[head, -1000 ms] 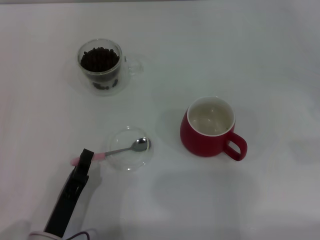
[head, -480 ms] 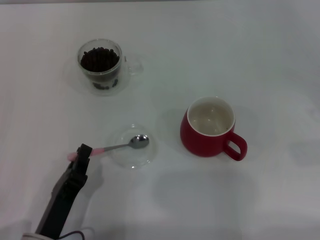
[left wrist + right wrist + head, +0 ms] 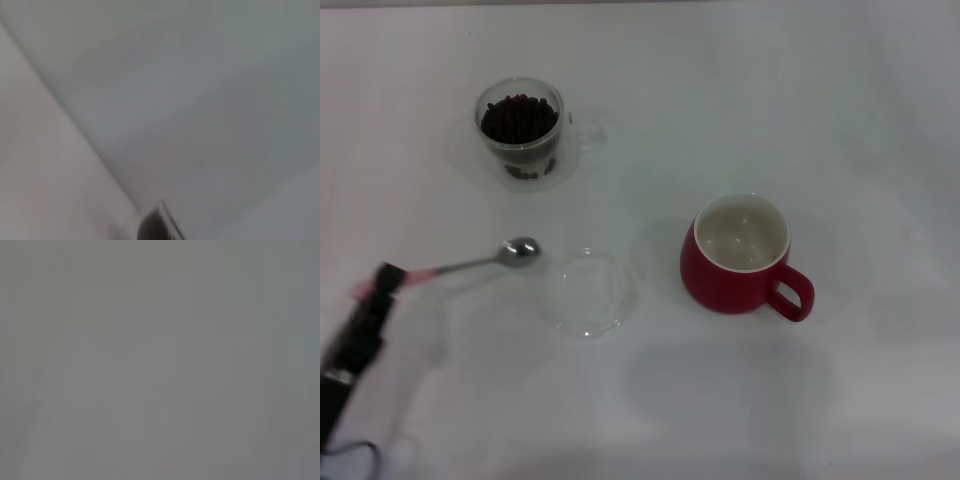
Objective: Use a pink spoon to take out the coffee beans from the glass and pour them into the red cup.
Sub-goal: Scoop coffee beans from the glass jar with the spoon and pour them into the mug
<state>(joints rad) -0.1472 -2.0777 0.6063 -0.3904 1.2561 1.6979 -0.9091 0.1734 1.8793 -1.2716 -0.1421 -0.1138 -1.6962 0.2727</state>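
In the head view my left gripper [image 3: 386, 281] is shut on the pale pink handle of the pink spoon [image 3: 485, 260] at the left of the table. The spoon's empty metal bowl hangs just left of a flat clear glass dish [image 3: 588, 292]. The glass [image 3: 522, 130] stands at the back left, with a heap of dark coffee beans [image 3: 518, 118] inside. The red cup [image 3: 738, 255] stands right of centre, its cream inside empty, its handle pointing front right. In the left wrist view the glass [image 3: 152, 227] shows as a dark blur. My right gripper is out of view.
The white table [image 3: 840, 120] spreads around the vessels. The right wrist view shows only plain grey.
My left gripper has lifted the spoon out of the flat glass dish and carried it left and a little back. The dish, glass and red cup have stayed put.
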